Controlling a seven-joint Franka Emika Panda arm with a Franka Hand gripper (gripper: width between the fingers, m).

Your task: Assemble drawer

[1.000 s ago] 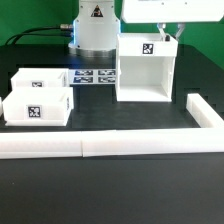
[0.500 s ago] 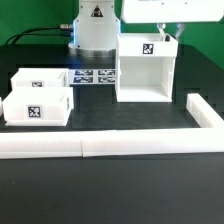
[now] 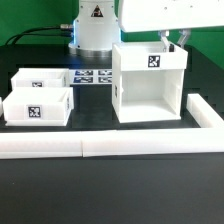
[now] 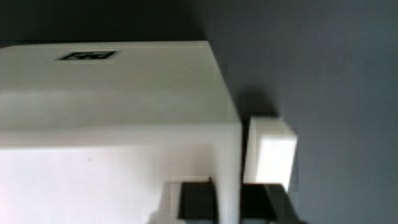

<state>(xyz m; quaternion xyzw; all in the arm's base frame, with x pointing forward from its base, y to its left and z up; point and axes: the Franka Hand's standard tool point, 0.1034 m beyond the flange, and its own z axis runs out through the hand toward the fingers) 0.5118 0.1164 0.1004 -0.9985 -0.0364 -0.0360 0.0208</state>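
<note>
White and open-fronted, the drawer case [image 3: 150, 85] hung directly below the fingers [image 3: 181, 41] in the exterior view; whether it touched the dark worktop [image 3: 120, 190] I could not tell. One drawer box [image 3: 38, 108] and a second drawer box [image 3: 42, 78] lay well apart from the fingers, unfitted.

In the wrist view the fingers [image 4: 267, 203] were clamped on the case's thin side wall, one on each face, with a white rail [image 4: 270, 150] just beyond them.

The step looked like positioning the case; next it needed pushing on into the corner of the white rails, then release
</note>
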